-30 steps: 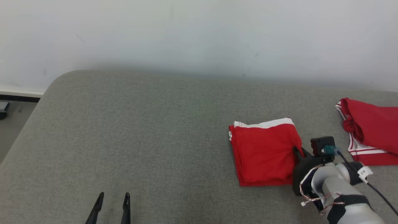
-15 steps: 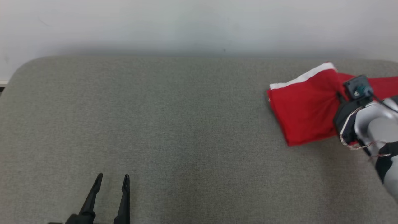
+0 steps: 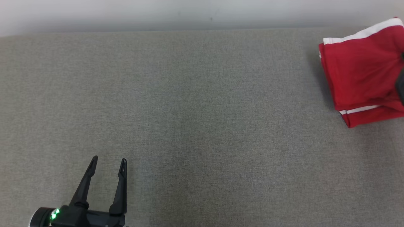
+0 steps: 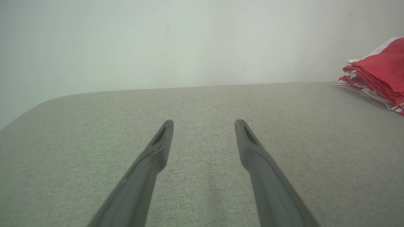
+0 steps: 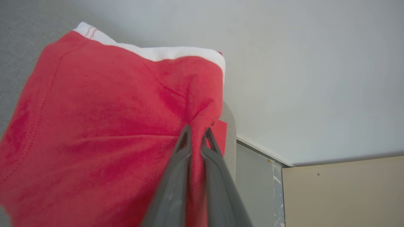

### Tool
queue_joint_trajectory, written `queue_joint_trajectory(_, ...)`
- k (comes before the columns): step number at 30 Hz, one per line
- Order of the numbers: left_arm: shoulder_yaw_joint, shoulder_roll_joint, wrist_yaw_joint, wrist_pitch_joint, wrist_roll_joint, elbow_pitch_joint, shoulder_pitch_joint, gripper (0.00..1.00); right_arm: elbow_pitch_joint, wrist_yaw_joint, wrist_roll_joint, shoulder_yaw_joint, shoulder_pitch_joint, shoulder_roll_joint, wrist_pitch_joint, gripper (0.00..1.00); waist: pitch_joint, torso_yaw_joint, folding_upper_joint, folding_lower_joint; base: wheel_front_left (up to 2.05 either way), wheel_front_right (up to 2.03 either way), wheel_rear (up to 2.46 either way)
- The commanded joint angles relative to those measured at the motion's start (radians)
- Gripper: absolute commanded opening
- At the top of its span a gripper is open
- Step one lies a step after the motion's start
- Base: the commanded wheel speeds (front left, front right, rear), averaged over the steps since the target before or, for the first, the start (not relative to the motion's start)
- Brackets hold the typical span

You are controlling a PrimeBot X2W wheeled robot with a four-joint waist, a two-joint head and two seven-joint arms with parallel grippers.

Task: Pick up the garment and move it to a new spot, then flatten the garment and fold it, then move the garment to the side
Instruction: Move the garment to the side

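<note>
red garment soft matt cloth; table rough grey woven fabric.

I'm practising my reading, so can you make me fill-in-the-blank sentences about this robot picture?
The folded garment is ___ with a white band.
The fingers of the right gripper are ___ on it.
The fingers of the left gripper stand ___, holding nothing.
Missing words: red; shut; open.

**Three cameras, one garment**

Head camera looks steeply down over the left pincer onto the worktop. Left wrist camera skims low beyond it; right wrist camera presses close behind the right pincer. All catch the garment.
</note>
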Motion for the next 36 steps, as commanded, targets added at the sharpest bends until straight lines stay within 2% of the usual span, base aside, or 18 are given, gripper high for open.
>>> queue_joint_trajectory(1, -0.001, 0.011, 0.002, -0.003, -0.008, -0.015, -0.016, 1.0, -0.032, -0.002, 0.037, 0.036, -0.01, -0.043, 0.022, 0.0, 0.03, -0.021, -0.0002, -0.0001, 0.0, 0.0, 0.0)
queue_joint_trajectory(3, -0.001, 0.02, 0.002, -0.003, -0.011, -0.032, -0.024, 1.0, -0.064, -0.002, 0.058, 0.08, -0.035, -0.109, 0.05, 0.0, 0.051, -0.027, -0.0002, -0.0001, 0.0, 0.0, 0.0)
queue_joint_trajectory(7, -0.003, 0.038, 0.002, -0.003, -0.014, -0.051, -0.039, 1.0, -0.102, -0.002, 0.065, 0.11, -0.076, -0.154, 0.064, 0.0, 0.083, -0.031, -0.0002, -0.0001, 0.0, 0.0, 0.0)
queue_joint_trajectory(12, -0.002, 0.047, 0.002, -0.003, -0.016, -0.067, -0.05, 1.0, -0.121, -0.002, 0.043, 0.139, -0.106, -0.181, 0.074, 0.0, 0.105, -0.033, -0.0002, -0.0001, 0.0, 0.0, 0.0)
queue_joint_trajectory(18, 0.005, 0.051, 0.002, -0.003, -0.023, -0.075, -0.054, 1.0, -0.109, -0.002, 0.038, 0.139, -0.108, -0.179, 0.095, 0.0, 0.117, -0.032, -0.0002, -0.0001, 0.0, 0.0, 0.0)
queue_joint_trajectory(19, 0.007, 0.05, 0.002, -0.003, -0.023, -0.075, -0.052, 1.0, -0.098, -0.002, 0.044, 0.125, -0.11, -0.18, 0.099, 0.06, 0.119, -0.032, -0.0002, -0.0001, 0.0, 0.0, 0.0)
queue_joint_trajectory(20, 0.006, 0.049, 0.002, -0.003, -0.024, -0.074, -0.052, 1.0, -0.092, -0.002, 0.032, 0.124, -0.11, -0.177, 0.102, 0.45, 0.119, -0.031, -0.0002, -0.0001, 0.0, 0.0, 0.0)
queue_joint_trajectory(21, 0.007, 0.048, 0.002, -0.003, -0.023, -0.072, -0.052, 1.0, -0.088, -0.002, 0.022, 0.128, -0.104, -0.173, 0.108, 1.0, 0.119, -0.031, -0.0002, -0.0001, 0.0, 0.0, 0.0)
queue_joint_trajectory(23, 0.009, 0.045, 0.002, -0.003, -0.024, -0.067, -0.051, 1.0, -0.08, -0.002, 0.007, 0.12, -0.105, -0.169, 0.108, 1.0, 0.116, -0.03, -0.0002, -0.0001, 0.0, 0.0, 0.0)
queue_joint_trajectory(28, 0.016, 0.034, 0.002, -0.003, -0.024, -0.046, -0.043, 1.0, -0.05, -0.002, -0.019, 0.049, -0.104, -0.148, 0.032, 1.0, 0.083, -0.03, -0.0002, -0.0001, 0.0, 0.0, 0.0)
queue_joint_trajectory(30, 0.022, 0.027, 0.002, -0.003, -0.023, -0.032, -0.032, 1.0, -0.031, -0.002, 0.001, -0.024, -0.101, -0.116, -0.039, 1.0, 0.055, -0.03, -0.0002, -0.0001, 0.0, 0.0, 0.0)
queue_joint_trajectory(33, 0.028, 0.015, 0.002, -0.003, -0.022, -0.007, -0.008, 1.0, -0.026, -0.002, -0.04, -0.066, -0.059, -0.061, -0.139, 1.0, 0.0, -0.033, -0.0002, -0.0001, 0.0, 0.0, 0.0)
queue_joint_trajectory(36, 0.045, 0.001, 0.002, -0.003, -0.019, 0.013, 0.023, 1.0, -0.017, -0.002, -0.028, -0.156, -0.015, 0.002, -0.25, 1.0, -0.062, -0.037, -0.0002, -0.0001, 0.0, 0.0, 0.0)
